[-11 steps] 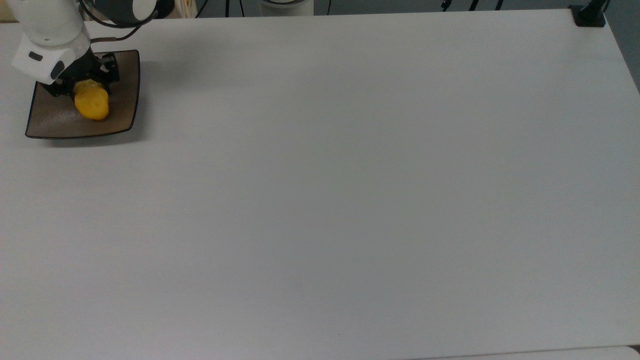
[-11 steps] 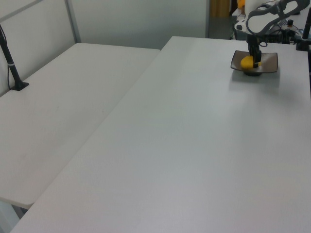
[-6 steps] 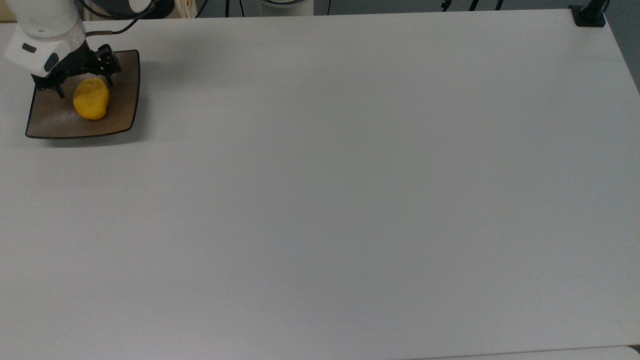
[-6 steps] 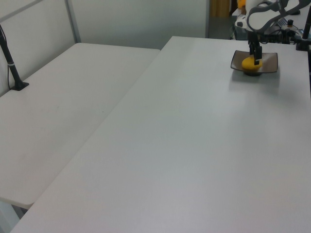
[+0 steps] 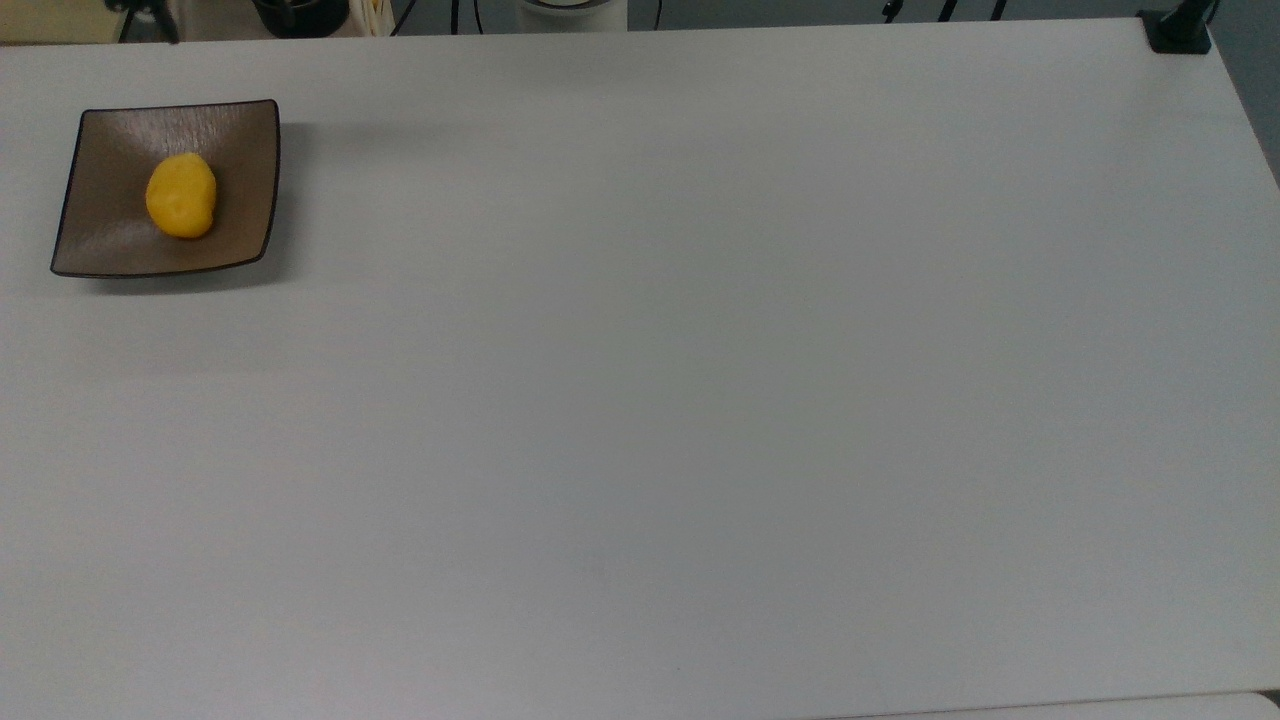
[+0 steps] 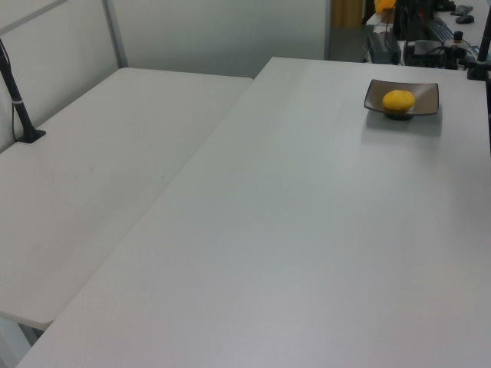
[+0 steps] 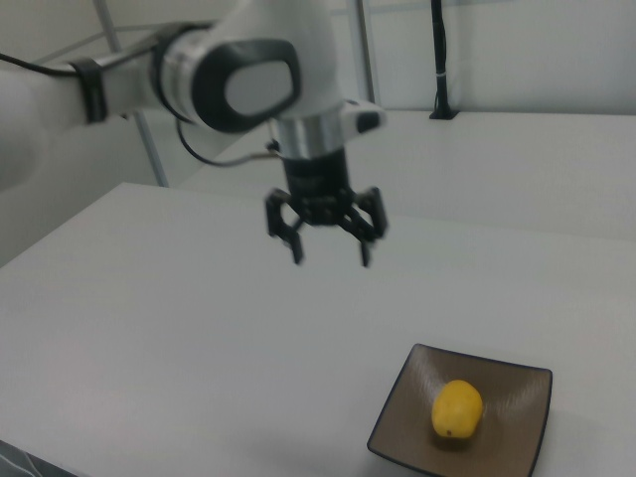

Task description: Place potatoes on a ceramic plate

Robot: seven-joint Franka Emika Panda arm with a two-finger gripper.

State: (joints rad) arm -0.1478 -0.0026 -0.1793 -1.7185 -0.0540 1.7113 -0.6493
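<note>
Right view shows the gripper [image 7: 329, 251] hanging in the air with its jaws spread wide and nothing between them. Below and to the right view's right of the jaws, well apart, the potato [image 7: 456, 407] lies on the ceramic plate [image 7: 401, 417]. It looks light, smooth and firm; I'd grasp across its narrow middle.

potato [image 7: 457, 408] on plate [image 7: 517, 447], pincer [image 7: 331, 254] spread above
</note>
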